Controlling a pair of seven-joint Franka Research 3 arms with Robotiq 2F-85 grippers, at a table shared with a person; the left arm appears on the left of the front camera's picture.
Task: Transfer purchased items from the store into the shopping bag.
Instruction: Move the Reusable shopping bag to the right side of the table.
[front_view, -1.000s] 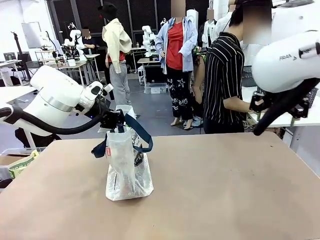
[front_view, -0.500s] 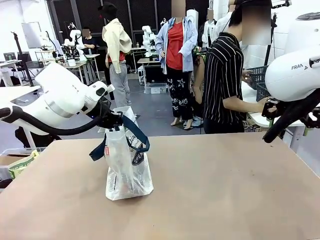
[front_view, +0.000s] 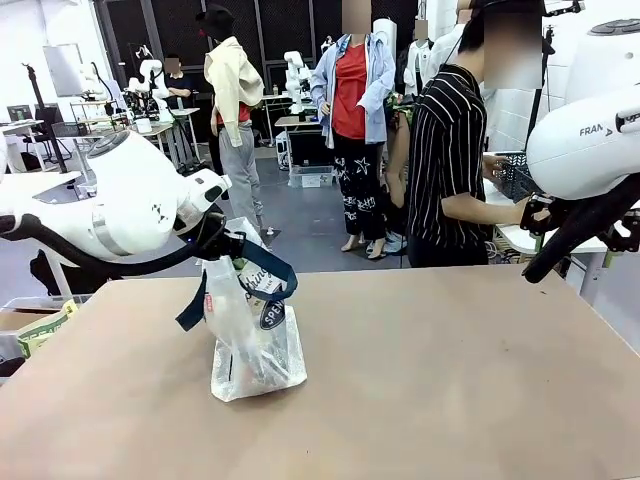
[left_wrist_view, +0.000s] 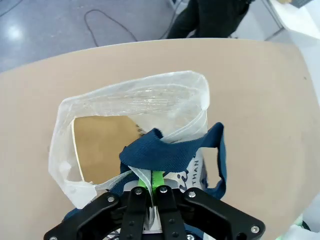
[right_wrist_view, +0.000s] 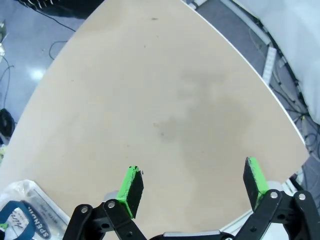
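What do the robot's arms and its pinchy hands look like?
Both arms are fat, smooth and white, with black cables running along them. The right arm has dark letters printed on it. The left gripper and the right gripper are black, with silver screws and bright green pads on the fingertips.

From above, the translucent whitish plastic shopping bag (left_wrist_view: 135, 107) stands on the tan surface (left_wrist_view: 260, 100) with its mouth held open, a flat brown item showing inside it. The left gripper (left_wrist_view: 154, 181) has its black fingers (left_wrist_view: 141, 189) with green pads pressed together on the bag's near rim and a dark navy strap handle (left_wrist_view: 165, 150) that bunches over it. Printed lettering shows beside the strap.
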